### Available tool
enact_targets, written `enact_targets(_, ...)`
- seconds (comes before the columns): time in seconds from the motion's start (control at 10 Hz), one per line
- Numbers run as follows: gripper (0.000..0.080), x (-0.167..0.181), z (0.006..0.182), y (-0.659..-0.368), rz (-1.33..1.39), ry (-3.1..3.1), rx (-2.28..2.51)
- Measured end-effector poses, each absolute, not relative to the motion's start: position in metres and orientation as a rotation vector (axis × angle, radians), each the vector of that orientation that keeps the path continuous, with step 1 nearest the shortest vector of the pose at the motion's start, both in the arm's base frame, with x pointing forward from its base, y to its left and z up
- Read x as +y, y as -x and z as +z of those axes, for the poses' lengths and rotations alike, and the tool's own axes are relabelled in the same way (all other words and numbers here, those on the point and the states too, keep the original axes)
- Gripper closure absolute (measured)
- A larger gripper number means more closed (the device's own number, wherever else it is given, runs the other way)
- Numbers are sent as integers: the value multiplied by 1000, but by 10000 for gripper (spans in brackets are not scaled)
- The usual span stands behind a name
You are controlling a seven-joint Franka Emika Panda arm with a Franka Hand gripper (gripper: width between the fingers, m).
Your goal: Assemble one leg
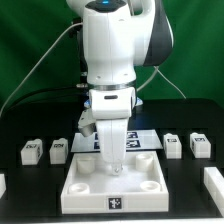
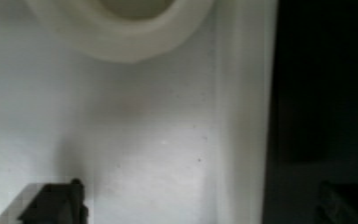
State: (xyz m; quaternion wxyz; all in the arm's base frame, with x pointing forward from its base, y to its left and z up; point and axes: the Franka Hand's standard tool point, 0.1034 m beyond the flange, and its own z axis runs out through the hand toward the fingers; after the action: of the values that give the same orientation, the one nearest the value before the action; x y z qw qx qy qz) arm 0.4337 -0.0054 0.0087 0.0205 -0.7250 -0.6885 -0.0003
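Arm (image 1: 110,60) stood over the middle of the worktop (image 1: 30,205). Its fingers (image 2: 51,203) were down low over the square top (image 1: 85,198), which sat close to the worktop's front edge, the one nearest the exterior camera. Wrist view was mostly white surface with one round socket (image 2: 131,25) and one dark fingertip. The other fingertip showed only faintly against the dark. The fingers were spread, with nothing held between them.

Four small posts stood loose in a row, two on each side of the square top's back edge, the inner ones close to it. First leg (image 1: 30,151) and second leg (image 1: 59,149) were toward the worktop's edge on the exterior view's left. Third leg (image 1: 171,145) and fourth leg (image 1: 199,145) were toward the opposite edge. No leg could be seen seated in a socket, so the task looked barely started. Marker board (image 1: 148,137) lay flat behind the arm, between the two pairs. White pieces were cut off at both picture sides, too little shown to name.

Handling, my guess: each leg is a small hard plastic block, so light, stiff and not fragile. The faces look smooth and probably slippery. Best hold would be across two flat opposite sides at about mid-height and squared up, so it won't twist when pushed into a socket.
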Motion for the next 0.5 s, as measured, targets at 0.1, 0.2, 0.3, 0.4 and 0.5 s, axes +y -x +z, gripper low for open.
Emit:
enact_targets(0.1, 238, -6, 9, -434, -1, 2249, -2135)
enact_targets(0.2, 374, -6, 8, -434, -1, 2249, -2134)
enact_targets(0.3, 374, -6, 8, -434, 0, 2249, -2134)
enact_targets(0.4, 557, -6, 8, -433, 0, 2249, -2134)
enact_targets(0.5, 692, -6, 8, -433, 0, 2248, -2134)
